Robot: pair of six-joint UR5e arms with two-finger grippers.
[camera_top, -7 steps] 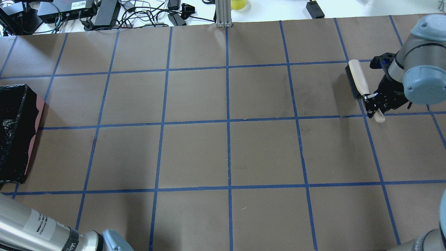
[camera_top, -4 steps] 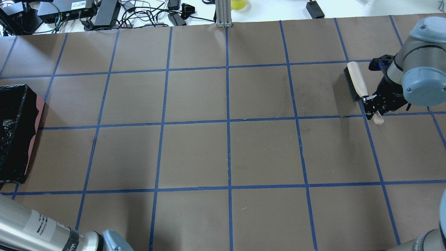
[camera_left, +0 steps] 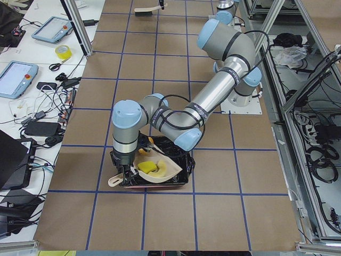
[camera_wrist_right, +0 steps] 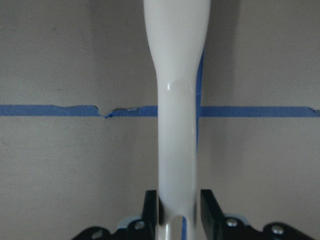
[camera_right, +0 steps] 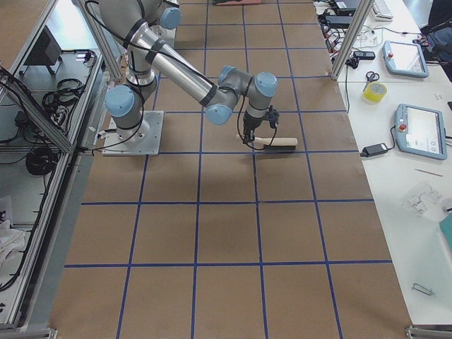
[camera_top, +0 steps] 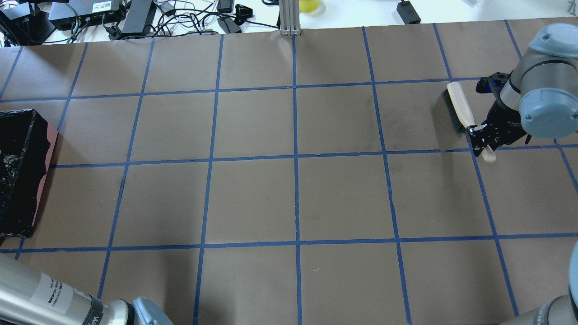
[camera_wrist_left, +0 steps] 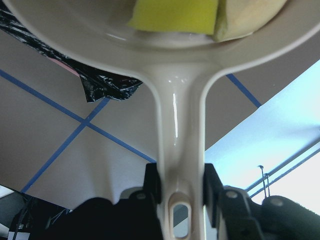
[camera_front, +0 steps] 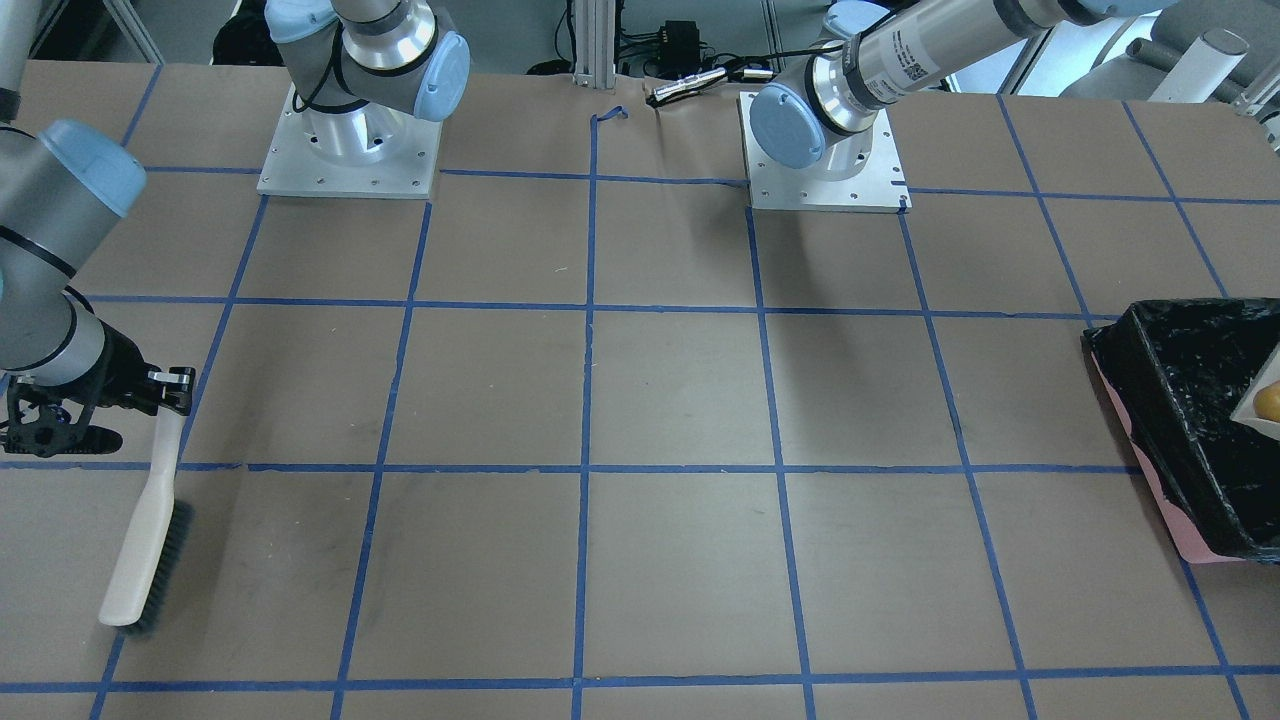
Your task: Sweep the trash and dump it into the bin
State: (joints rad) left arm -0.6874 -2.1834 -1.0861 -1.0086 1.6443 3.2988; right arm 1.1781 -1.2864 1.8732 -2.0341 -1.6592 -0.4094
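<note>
The yellow wedge (camera_wrist_left: 175, 15) and a golden-brown lump (camera_front: 1270, 402) lie in the dustpan (camera_left: 166, 169), which is over the black-lined bin (camera_front: 1165, 390) at the bench's (camera_top: 253, 198) left end. The left end effector (camera_wrist_left: 180, 192) is clamped on the dustpan's handle. From the left side, that arm's wrist (camera_left: 125, 144) covers one end of the bin. Well apart, at the right end, the right end effector (camera_wrist_right: 179, 210) grips the brush (camera_top: 459, 104) by its handle, bristles turned toward the middle. Beyond the far edge lie cables (camera_top: 180, 20).

bin (camera_top: 47, 158) pink, black lining | table (camera_top: 253, 198) brown, blue grid | brush (camera_top: 463, 106) cream | dustpan (camera_wrist_left: 177, 115) beige
</note>
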